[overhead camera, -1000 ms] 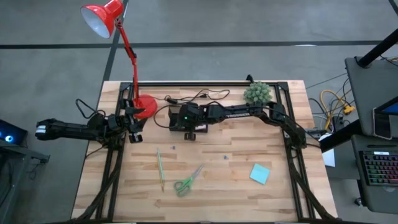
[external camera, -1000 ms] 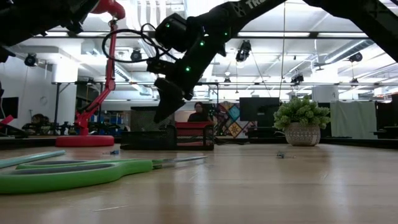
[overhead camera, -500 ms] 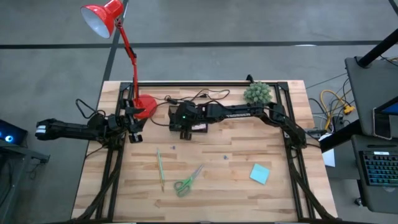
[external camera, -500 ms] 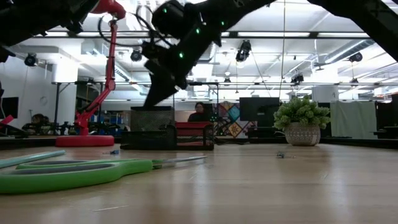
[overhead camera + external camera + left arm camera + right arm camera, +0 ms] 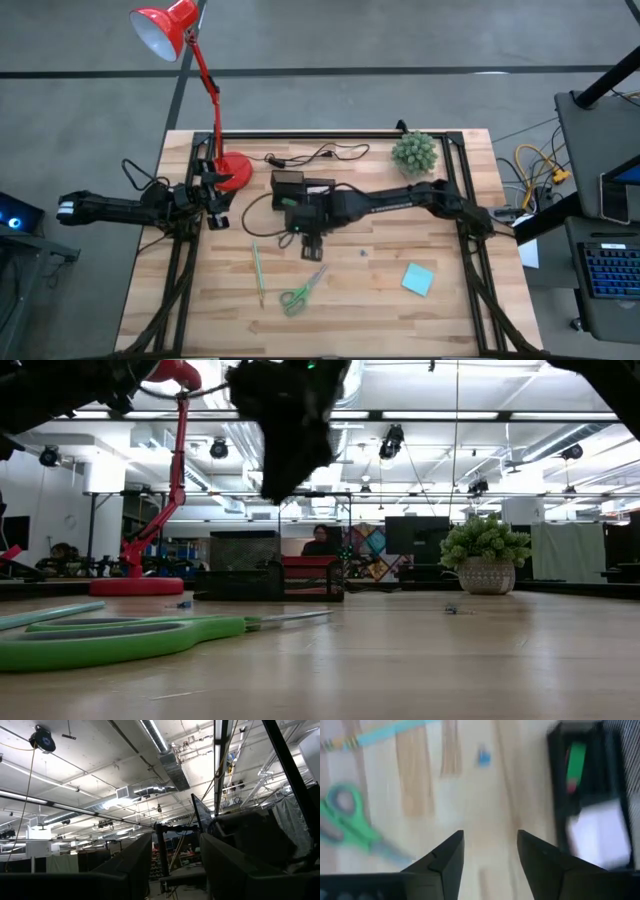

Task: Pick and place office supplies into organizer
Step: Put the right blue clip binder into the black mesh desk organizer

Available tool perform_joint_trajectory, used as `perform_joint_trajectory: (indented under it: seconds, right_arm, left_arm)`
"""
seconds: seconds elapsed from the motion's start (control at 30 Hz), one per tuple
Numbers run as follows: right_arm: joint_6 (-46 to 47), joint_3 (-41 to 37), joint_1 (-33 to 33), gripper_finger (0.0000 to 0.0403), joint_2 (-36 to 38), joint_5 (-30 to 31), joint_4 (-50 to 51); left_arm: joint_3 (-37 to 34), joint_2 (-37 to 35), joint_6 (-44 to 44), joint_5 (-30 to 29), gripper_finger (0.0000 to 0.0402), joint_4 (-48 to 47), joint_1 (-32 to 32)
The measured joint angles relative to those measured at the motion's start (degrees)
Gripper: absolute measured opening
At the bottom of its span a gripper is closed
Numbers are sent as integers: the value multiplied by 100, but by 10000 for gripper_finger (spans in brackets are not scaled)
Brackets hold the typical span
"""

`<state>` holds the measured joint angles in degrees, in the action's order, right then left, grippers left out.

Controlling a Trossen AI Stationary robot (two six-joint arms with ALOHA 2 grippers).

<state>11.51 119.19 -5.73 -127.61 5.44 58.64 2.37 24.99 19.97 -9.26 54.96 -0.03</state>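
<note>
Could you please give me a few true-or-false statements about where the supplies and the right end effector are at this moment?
1. The green-handled scissors lie on the table. True.
2. The teal sticky pad is inside the organizer. False: it lies on the table, near the right edge.
3. The right end effector is open and empty. True.
4. The green pencil stands upright in the organizer. False: it lies flat on the table, left of the scissors.
5. The left end effector is by the red lamp's base. True.

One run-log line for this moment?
right tool: open, empty, between organizer and scissors | left tool: open, parked by lamp base | teal pad, pencil: on table
</note>
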Motion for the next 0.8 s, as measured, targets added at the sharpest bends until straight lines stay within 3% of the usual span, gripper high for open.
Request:
perform_joint_trajectory:
  seconds: [0.23,0.53,0.8]
  right_arm:
    - [706,-286,-514,165,7,73,1362]
    - [884,-1167,-782,151,105,221,1449]
    - [1225,-2189,-803,180,673,538,1204]
  left_arm:
    - [0,-1,-2,-2,155,-2,0]
    - [0,0,-2,-2,155,-11,1]
    - [-1,0,-2,-2,155,-35,0]
